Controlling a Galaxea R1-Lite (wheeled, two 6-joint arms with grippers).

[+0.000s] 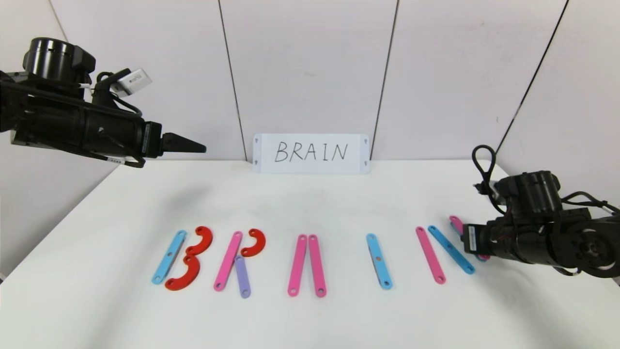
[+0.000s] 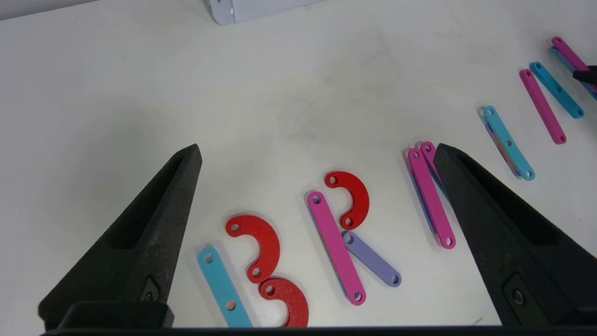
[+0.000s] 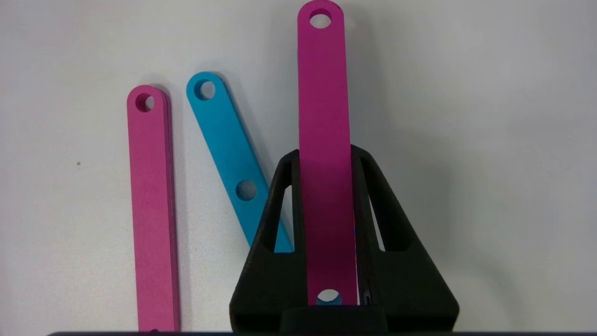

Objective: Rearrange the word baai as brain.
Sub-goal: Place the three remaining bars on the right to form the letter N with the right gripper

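Note:
Flat plastic letters lie in a row on the white table (image 1: pixel 310 203). The B is a blue bar (image 1: pixel 169 257) with two red curves (image 1: pixel 198 241). The R is a pink bar (image 1: pixel 228 261), a red curve (image 1: pixel 254 242) and a purple bar (image 1: pixel 242 277). The A is two pink bars (image 1: pixel 307 265) side by side. The I is a blue bar (image 1: pixel 379 261). At the right lie a pink bar (image 1: pixel 430 254) and a slanted blue bar (image 1: pixel 450 249). My right gripper (image 3: pixel 325 154) is shut on a further pink bar (image 3: pixel 324 93) low over the table just beyond them. My left gripper (image 2: pixel 317 149) is open and empty, raised at the far left.
A white card (image 1: pixel 311 152) with handwritten BRAIN leans against the back wall. The table's right edge is close behind my right arm (image 1: pixel 542 232). Bare table lies between the letters and the card.

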